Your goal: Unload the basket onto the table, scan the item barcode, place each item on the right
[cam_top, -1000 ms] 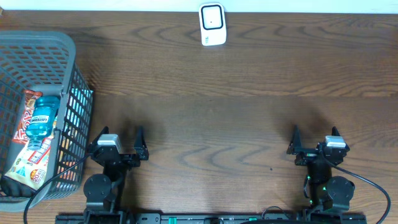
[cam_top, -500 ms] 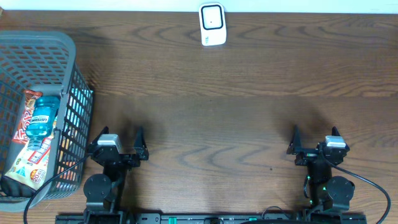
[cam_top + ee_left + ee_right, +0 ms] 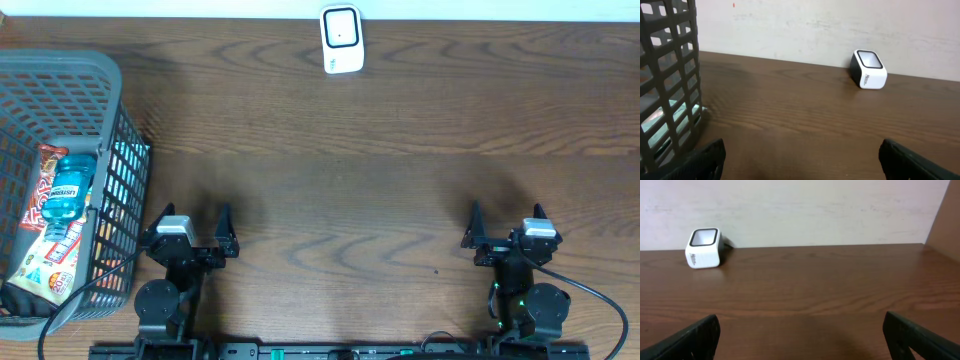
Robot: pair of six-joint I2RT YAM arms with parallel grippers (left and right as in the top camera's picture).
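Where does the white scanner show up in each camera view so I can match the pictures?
Overhead: scanner at top centre, at the far edge of the table.
Left wrist: scanner right of centre, upper half, near the wall.
Right wrist: scanner upper left, near the wall.
Shared landmark: the table's far edge meeting the pale wall.

White box-shaped barcode scanner (image 3: 341,39) with a dark window, upright at table's 12 o'clock edge. Blue plastic bottle (image 3: 68,187) lies flat among snack packets (image 3: 50,255) in grey mesh basket (image 3: 110,70), 9 o'clock.
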